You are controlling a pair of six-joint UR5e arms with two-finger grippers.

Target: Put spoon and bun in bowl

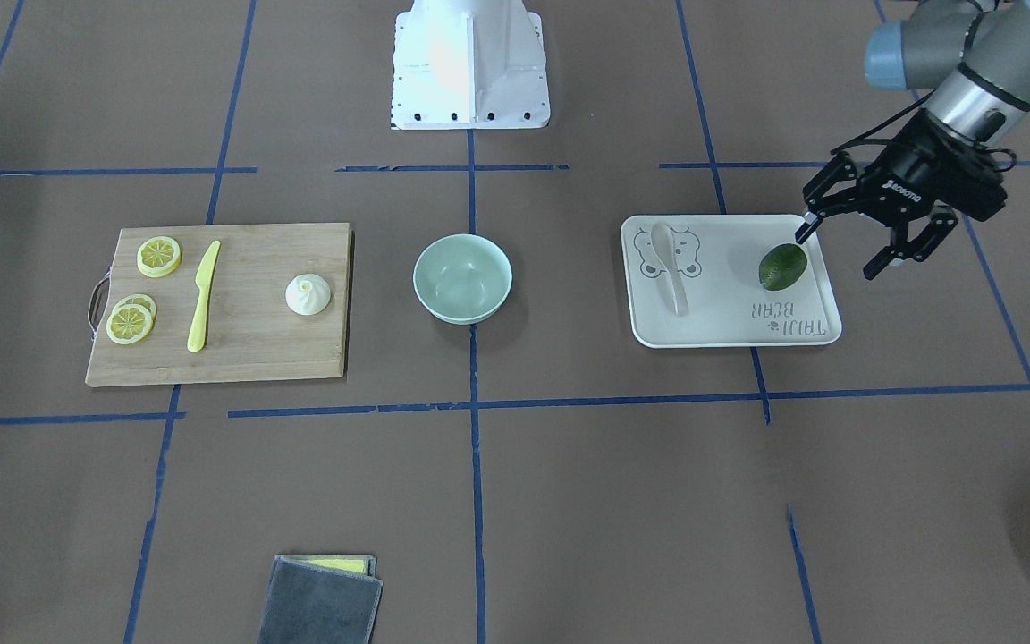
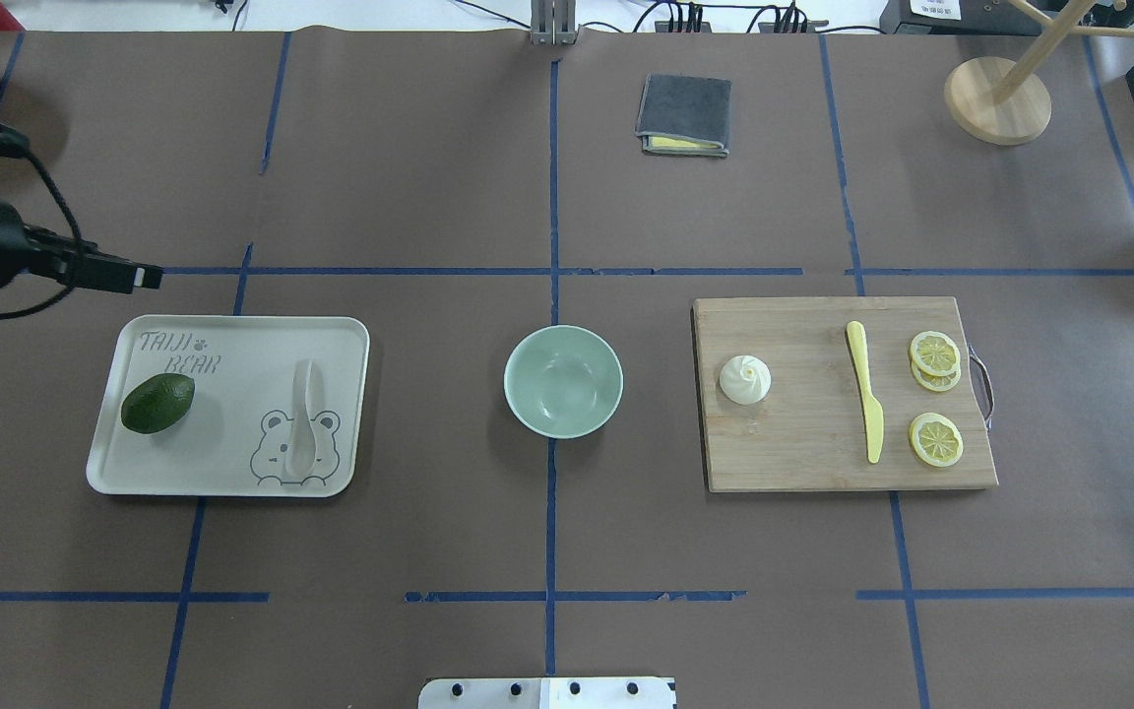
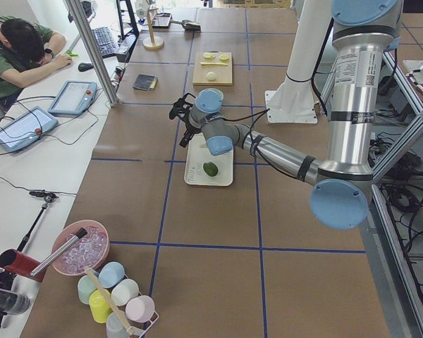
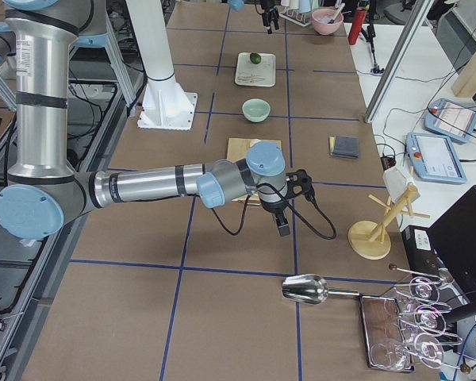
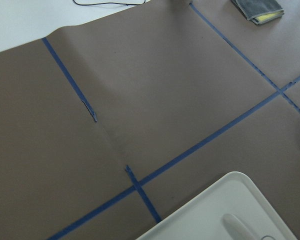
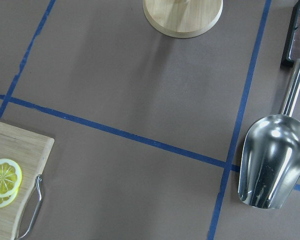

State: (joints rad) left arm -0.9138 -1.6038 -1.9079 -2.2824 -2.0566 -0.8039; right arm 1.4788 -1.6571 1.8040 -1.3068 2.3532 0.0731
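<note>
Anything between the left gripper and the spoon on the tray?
Only the green fruit, lying on the tray between the left gripper and the spoon. The gripper is open and raised, so it could likely pass over.

Robotics lab; blue-taped table [image 3: 211, 211]; teach pendant [image 3: 74, 96]; operator [image 3: 21, 49] slumped at side desk [image 3: 28, 165].

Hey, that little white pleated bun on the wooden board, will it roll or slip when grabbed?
The small white dome-shaped bun sits dome up on the wooden cutting board, so it probably won't roll. Its smooth rounded sides could slip in a pinch. Whether it is soft or rigid cannot be told.
</note>
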